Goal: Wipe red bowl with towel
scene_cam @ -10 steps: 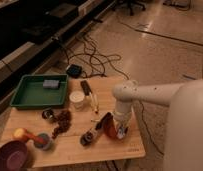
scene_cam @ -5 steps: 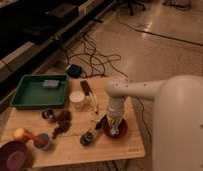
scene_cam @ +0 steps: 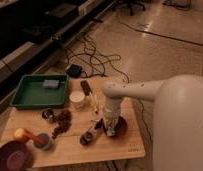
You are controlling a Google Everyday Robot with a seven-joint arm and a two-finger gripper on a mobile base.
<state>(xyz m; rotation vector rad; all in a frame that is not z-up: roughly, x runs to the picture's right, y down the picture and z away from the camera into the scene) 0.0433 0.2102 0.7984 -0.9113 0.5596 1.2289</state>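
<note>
Red-orange against the pale wood, the red bowl (scene_cam: 123,128) sits toward the right end of the desk (scene_cam: 75,152), its left part hidden by the arm's wrist. The gripper (scene_cam: 111,131) points straight down into the bowl's left half; whether it is wide, narrow or holding something I cannot tell, and no towel can be made out apart from it.

Over the last second the wrist has slid leftward across the bowl, from nearer its right side to its left, and the elbow has swung left with it. The bowl itself seems to have kept its place. That reads as a wiping stroke under way inside the bowl, not an approach or a retreat, though how much wiping is left cannot be judged.

The bowl lies near the desk's right edge and not far from the front edge, so a hard push either way could send it off. A long bottle-like object with dark ends lies just left of the gripper and limits a longer leftward sweep. The white cup (scene_cam: 77,100) and the green tray (scene_cam: 17,97) are well apart, behind and to the left
</note>
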